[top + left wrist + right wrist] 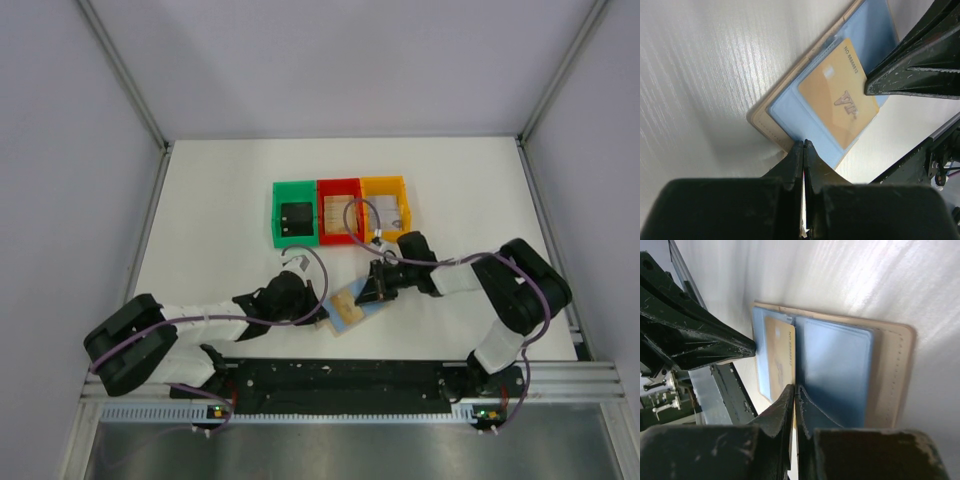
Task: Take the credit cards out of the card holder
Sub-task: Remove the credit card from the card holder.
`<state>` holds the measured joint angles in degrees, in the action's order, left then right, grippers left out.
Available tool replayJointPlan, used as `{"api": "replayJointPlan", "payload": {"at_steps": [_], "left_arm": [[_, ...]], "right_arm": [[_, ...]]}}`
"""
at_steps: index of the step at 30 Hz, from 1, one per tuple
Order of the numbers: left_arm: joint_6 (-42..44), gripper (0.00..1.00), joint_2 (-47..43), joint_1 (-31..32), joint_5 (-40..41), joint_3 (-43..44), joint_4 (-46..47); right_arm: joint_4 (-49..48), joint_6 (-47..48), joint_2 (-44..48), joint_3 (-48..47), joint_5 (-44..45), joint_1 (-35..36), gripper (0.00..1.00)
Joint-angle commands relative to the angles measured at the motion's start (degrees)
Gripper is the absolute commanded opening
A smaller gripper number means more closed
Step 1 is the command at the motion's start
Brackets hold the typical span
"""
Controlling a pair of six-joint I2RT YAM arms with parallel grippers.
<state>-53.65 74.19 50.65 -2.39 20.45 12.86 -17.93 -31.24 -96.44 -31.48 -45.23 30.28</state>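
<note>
Plainly, the main risk is sitting in the two thin grips. The left tool (804, 148) is pressing its fingers together at the near tan edge of the card holder (835, 365). The right tool (794, 391) is pressing its fingers together at the rim of the gold card (840, 100). Whether either is actually pinching anything cannot be told. The card holder is lying open, blue side up, on the counter (220, 200), between the two tools and nearer than the bins. The gold card is sitting in its left pocket. If the right tool is only catching the very rim, the card is likely to be slipping free on the pull. If the pocket is gripping tightly and the left tool is not anchoring well, the whole holder could be dragging or folding up with the card. The tools are also working very close together, so a careless pull is risking a knock between them. The counter is looking white, smooth and faintly streaked, offering little friction to a light wallet. A green bin (277, 215), a red bin (340, 184) and an orange bin (385, 181) are standing in a row farther back. Pale grey walls (60, 150) and metal frame posts (120, 70) are closing in the cell.
</note>
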Motion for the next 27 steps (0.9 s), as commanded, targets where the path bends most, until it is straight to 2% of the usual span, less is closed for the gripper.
{"api": "replayJointPlan", "payload": {"at_steps": [1,7,10,12,17,21,23,27], "left_arm": [[1.4,0.00,0.8,-0.4,0.2,0.4,-2.0],[1.8,0.00,0.8,-0.5,-0.2,0.7,-2.0],[2.0,0.00,-0.4,-0.5,-0.5,0.9,-2.1],[1.6,0.01,-2.0,-0.4,-0.7,0.9,-2.1],[0.3,0.16,-6.4,-0.4,-0.2,1.3,-1.1],[0.1,0.17,-6.7,-0.5,1.9,2.5,-0.3],[0.6,0.21,-5.7,-0.5,4.2,3.9,-0.6],[2.4,0.21,-2.1,-1.6,5.0,6.4,-1.4]], "right_arm": [[2.5,4.1,2.7,-0.2,0.6,-2.3,0.00],[3.2,4.5,2.6,-0.9,-0.5,-2.3,0.03],[3.3,4.5,2.2,-0.9,-0.9,-2.3,0.13],[2.9,4.5,2.1,-0.7,-1.2,-2.3,0.16],[1.9,3.7,2.0,-0.5,-1.5,-2.3,0.17],[1.1,3.5,2.0,-0.3,-1.6,-2.3,0.18],[0.9,3.1,2.0,-0.2,-1.8,-2.3,0.18],[0.3,2.9,1.9,-0.1,-2.0,-2.3,0.18]]}}
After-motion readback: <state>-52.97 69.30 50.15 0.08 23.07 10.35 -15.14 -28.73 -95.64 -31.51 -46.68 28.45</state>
